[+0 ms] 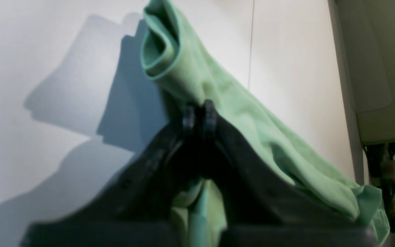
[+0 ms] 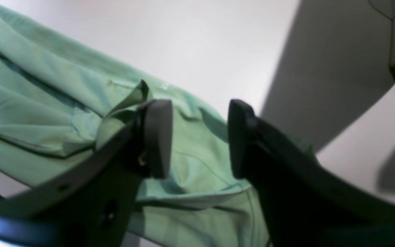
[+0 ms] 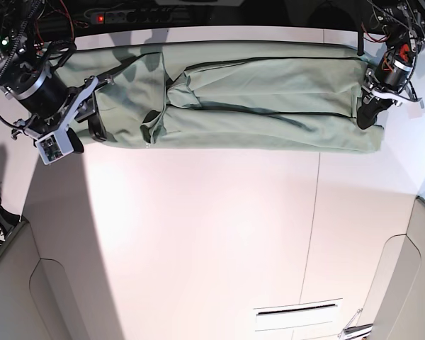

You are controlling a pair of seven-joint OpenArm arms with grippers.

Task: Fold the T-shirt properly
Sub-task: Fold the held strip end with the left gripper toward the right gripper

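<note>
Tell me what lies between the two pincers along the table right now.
In the base view, only the T-shirt spans the stretch from the right pincer to the left pincer, a long folded band on the white table; nothing else lies there.

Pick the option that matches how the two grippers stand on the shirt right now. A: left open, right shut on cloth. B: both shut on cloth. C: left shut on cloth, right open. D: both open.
C: the left gripper pinches the T-shirt between closed fingertips, while the right gripper shows a wide gap over the cloth.
</note>
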